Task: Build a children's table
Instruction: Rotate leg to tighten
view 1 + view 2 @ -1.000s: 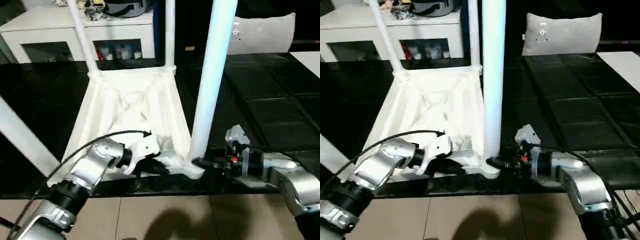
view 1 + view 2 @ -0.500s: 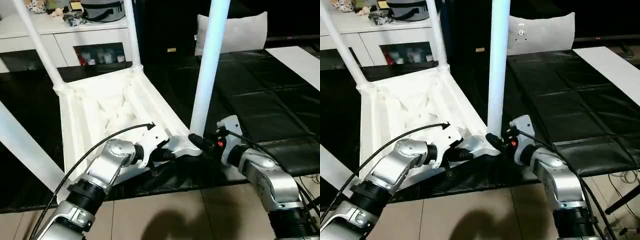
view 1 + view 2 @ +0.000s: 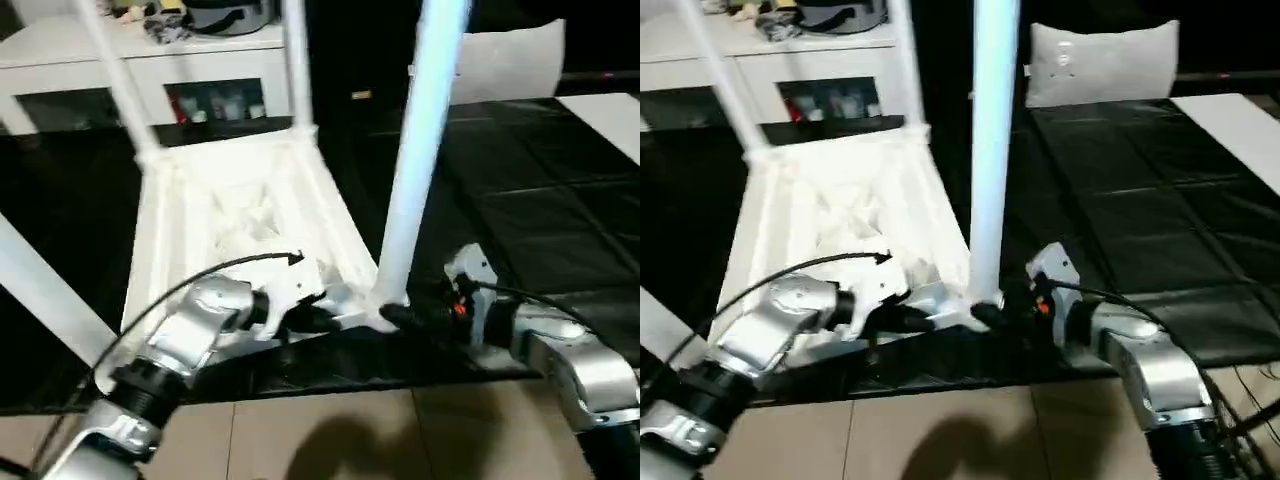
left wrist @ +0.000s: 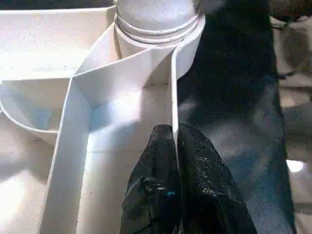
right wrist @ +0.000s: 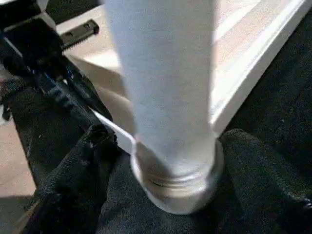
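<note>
The children's table lies upside down on a black mat, its ribbed white top [image 3: 240, 200] facing up. Legs stand in three corner sockets: two at the far corners [image 3: 120, 80] [image 3: 298, 60] and one at the near right [image 3: 415, 150]. Another leg [image 3: 40, 290] slants at the left. My left gripper [image 3: 315, 318] is shut on the top's thin rim wall [image 4: 173, 87], just short of the near-right socket [image 4: 156, 24]. My right gripper [image 3: 395, 318] is open. Its fingers [image 5: 73, 180] stand either side of the near-right leg's base [image 5: 175, 185].
A white low cabinet with glass doors [image 3: 150, 60] stands behind the mat. A grey cushion [image 3: 510, 60] sits at the back right. The black mat [image 3: 540, 180] spreads to the right. Tan floor tiles [image 3: 330, 440] lie in front. A black cable [image 3: 200, 280] arcs over my left wrist.
The head camera has swung, so the whole picture shifted. My right gripper's fingers have spread wider around the leg's base. My left gripper keeps its hold on the rim.
</note>
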